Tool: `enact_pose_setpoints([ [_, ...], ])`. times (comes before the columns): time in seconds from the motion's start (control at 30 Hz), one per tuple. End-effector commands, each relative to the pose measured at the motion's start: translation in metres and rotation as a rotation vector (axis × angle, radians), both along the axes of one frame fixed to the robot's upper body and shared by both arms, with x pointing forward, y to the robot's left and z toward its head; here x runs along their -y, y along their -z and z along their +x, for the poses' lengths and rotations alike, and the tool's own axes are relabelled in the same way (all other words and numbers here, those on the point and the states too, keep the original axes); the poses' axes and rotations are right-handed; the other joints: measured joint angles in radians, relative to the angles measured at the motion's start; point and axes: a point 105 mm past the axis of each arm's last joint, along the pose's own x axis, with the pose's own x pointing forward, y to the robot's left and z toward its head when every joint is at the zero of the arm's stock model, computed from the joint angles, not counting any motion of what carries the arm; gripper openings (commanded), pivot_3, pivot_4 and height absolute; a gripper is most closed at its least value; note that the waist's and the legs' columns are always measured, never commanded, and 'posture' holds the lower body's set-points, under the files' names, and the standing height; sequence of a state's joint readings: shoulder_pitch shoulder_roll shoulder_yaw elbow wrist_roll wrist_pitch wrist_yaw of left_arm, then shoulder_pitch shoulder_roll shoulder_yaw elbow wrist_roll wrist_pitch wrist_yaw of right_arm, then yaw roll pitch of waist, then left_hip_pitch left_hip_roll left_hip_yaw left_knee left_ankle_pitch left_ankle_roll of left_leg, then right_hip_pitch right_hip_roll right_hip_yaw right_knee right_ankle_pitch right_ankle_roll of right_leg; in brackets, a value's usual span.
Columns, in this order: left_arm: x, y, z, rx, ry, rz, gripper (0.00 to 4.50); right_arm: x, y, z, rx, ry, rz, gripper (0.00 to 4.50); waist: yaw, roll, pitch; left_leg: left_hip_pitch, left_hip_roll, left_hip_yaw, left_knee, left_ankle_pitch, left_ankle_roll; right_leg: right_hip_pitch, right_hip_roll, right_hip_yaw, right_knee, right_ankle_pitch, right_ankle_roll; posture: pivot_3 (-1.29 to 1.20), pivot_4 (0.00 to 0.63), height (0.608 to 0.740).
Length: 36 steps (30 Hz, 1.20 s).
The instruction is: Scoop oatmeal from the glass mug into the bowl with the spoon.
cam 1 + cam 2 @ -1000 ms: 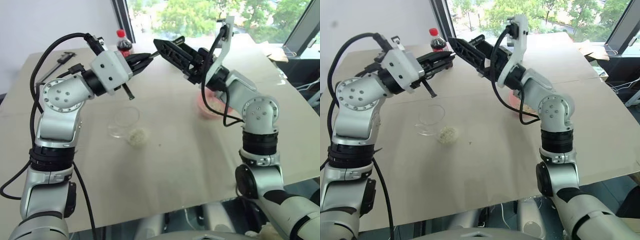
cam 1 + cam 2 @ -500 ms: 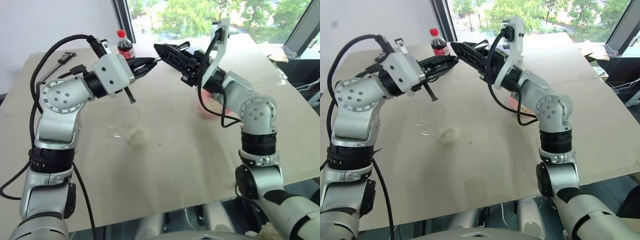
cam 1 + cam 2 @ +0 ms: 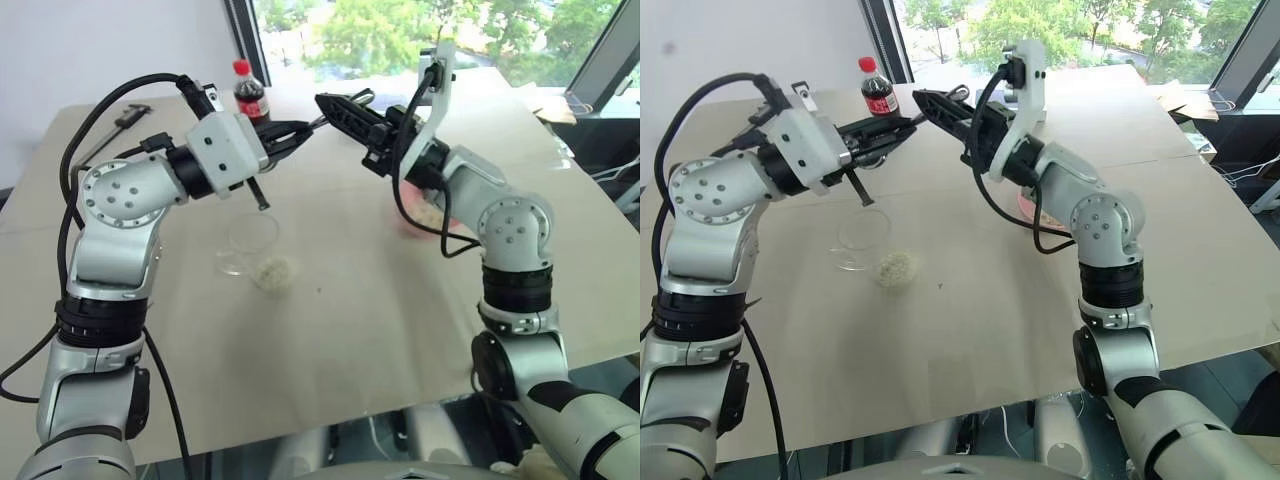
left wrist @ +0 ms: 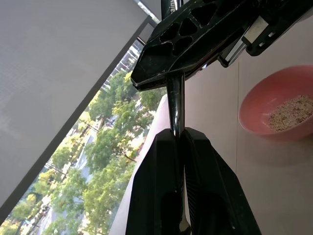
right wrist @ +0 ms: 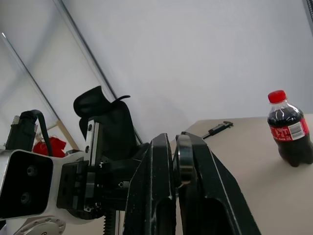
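Above the table's far side my two grippers meet tip to tip. The left gripper [image 3: 303,128] is shut on the handle of the silver spoon [image 4: 175,107]. My right gripper [image 3: 328,103] is shut on the spoon's other end. The clear glass mug [image 3: 248,243] stands on the table below the left gripper. A clump of pale oatmeal [image 3: 272,270] lies at the bottom inside it. Partly hidden behind my right arm sits the pink bowl [image 4: 254,115], with some oatmeal [image 4: 292,111] in it.
A dark cola bottle [image 3: 248,90] with a red cap stands at the table's far edge, by the window. A dark caliper [image 3: 130,115] lies at the far left corner. The beige tabletop [image 3: 350,330] stretches toward me.
My right gripper, wide open a second ago, has closed its fingers on the spoon's end. The left gripper has kept its place and its hold.
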<state>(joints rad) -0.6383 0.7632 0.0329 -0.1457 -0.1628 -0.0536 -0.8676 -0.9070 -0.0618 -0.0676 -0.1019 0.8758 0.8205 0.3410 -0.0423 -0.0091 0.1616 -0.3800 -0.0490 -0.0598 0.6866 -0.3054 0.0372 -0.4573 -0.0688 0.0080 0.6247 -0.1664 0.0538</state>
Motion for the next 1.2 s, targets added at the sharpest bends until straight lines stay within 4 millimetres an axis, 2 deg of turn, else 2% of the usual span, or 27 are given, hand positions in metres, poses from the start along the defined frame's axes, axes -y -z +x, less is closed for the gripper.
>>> enact_pose_setpoints([
  [0.03,-0.004,-0.013,-0.007,0.060,-0.012,-0.019,1.85,0.001,-0.019,-0.008,0.068,-0.002,0.047,0.00,0.000,0.000,0.000,0.000,0.000,0.000,0.000,0.000,0.000,0.000,0.000,0.000,0.000,0.000,0.000,0.00,0.150,0.740],
  [0.1,-0.007,-0.017,-0.008,0.068,-0.022,-0.047,2.76,0.001,-0.019,-0.007,0.064,0.004,0.052,0.00,0.000,0.000,0.000,0.000,0.000,0.000,0.000,0.000,0.000,0.000,0.000,0.000,0.000,0.000,0.000,0.00,0.150,0.740],
  [0.27,-0.024,-0.030,-0.019,0.049,-0.070,-0.198,2.76,0.009,-0.017,0.004,0.042,0.064,0.068,0.00,-0.002,0.000,0.000,0.000,0.000,0.000,0.000,0.000,0.000,0.000,0.000,0.000,0.000,0.000,0.000,0.00,0.150,0.740],
  [0.43,-0.069,-0.020,-0.038,-0.079,-0.198,-0.451,2.76,0.036,-0.011,0.027,0.009,0.171,0.072,0.00,-0.002,0.000,0.000,0.000,0.001,0.000,0.000,0.000,0.000,-0.001,0.000,0.001,0.000,0.000,0.000,0.00,0.150,0.740],
  [0.53,-0.104,0.007,-0.053,-0.200,-0.302,-0.602,2.76,0.050,-0.009,0.037,-0.002,0.222,0.069,0.00,-0.004,0.000,0.000,0.001,0.001,0.001,0.000,0.000,0.000,-0.001,0.000,0.002,-0.001,0.000,0.000,0.00,0.150,0.740],
  [0.57,-0.112,0.023,-0.060,-0.267,-0.324,-0.637,2.76,0.054,-0.009,0.040,-0.002,0.237,0.068,0.00,-0.005,0.001,0.000,0.001,0.001,0.002,0.000,0.000,0.000,-0.001,0.000,0.003,-0.001,0.000,0.000,0.00,0.150,0.740],
  [0.6,-0.117,0.048,-0.069,-0.359,-0.348,-0.654,2.76,0.058,-0.009,0.043,-0.003,0.253,0.065,0.00,-0.006,0.001,0.000,0.001,0.002,0.002,0.000,0.000,0.000,-0.001,0.000,0.003,-0.001,0.000,0.000,0.00,0.150,0.740],
  [0.67,-0.121,0.083,-0.085,-0.479,-0.383,-0.664,2.76,0.064,-0.010,0.047,0.000,0.274,0.061,0.00,-0.002,0.001,0.001,0.001,0.002,0.003,-0.001,0.000,0.000,-0.001,0.000,0.003,-0.002,0.000,0.000,0.00,0.150,0.740],
  [0.83,-0.119,0.132,-0.105,-0.642,-0.433,-0.637,2.76,0.072,-0.016,0.053,0.011,0.297,0.063,0.00,0.010,0.001,0.001,0.001,0.002,0.001,0.000,0.000,0.000,0.000,0.000,0.001,-0.002,0.000,-0.001,0.00,0.150,0.740],
  [0.93,-0.117,0.145,-0.102,-0.642,-0.455,-0.599,2.76,0.072,-0.016,0.054,0.012,0.302,0.063,0.00,0.013,0.001,0.001,0.003,0.001,0.001,0.000,0.000,0.000,0.002,-0.001,0.002,-0.001,0.000,-0.001,0.00,0.150,0.740],
  [1.2,-0.114,0.152,-0.070,-0.560,-0.466,-0.613,2.76,0.078,-0.021,0.053,0.013,0.327,0.081,0.00,0.004,0.003,0.001,0.004,0.001,0.002,0.000,0.000,0.000,0.002,-0.001,0.003,-0.001,0.000,-0.001,0.00,0.150,0.740],
])
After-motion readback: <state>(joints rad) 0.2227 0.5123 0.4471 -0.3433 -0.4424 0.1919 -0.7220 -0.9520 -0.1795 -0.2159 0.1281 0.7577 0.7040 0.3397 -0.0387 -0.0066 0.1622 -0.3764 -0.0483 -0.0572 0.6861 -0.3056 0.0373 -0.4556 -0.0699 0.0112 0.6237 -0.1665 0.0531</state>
